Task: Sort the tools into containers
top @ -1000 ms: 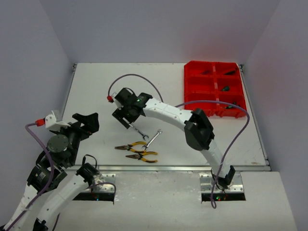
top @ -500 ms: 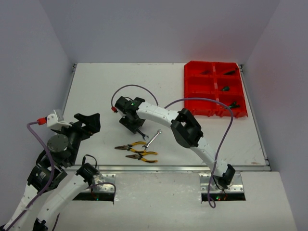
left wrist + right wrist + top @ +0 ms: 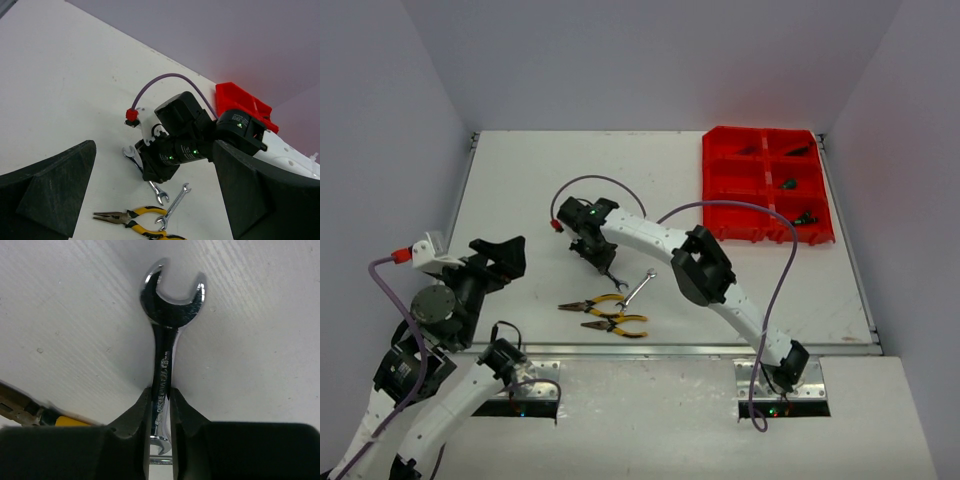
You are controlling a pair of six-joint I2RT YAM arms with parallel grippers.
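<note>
A silver wrench [image 3: 164, 340] lies flat on the white table, and my right gripper [image 3: 161, 395] is shut on its shank, fingers [image 3: 137, 415] pressed to both sides. From above, the right gripper [image 3: 598, 258] stands over that wrench [image 3: 615, 280]. A second silver wrench [image 3: 638, 289] and two yellow-handled pliers [image 3: 592, 305] lie just in front. The red containers [image 3: 765, 185] sit at the far right. My left gripper [image 3: 502, 255] hangs open at the near left, holding nothing.
Green-handled screwdrivers [image 3: 787, 184] and darker tools lie in the tray's compartments. The right arm's purple cable [image 3: 595, 182] loops above the table. A silver metal strip [image 3: 670, 348] runs along the near side.
My right gripper has come down over the wrench and closed on its shank. The left arm has barely shifted and stays open.
</note>
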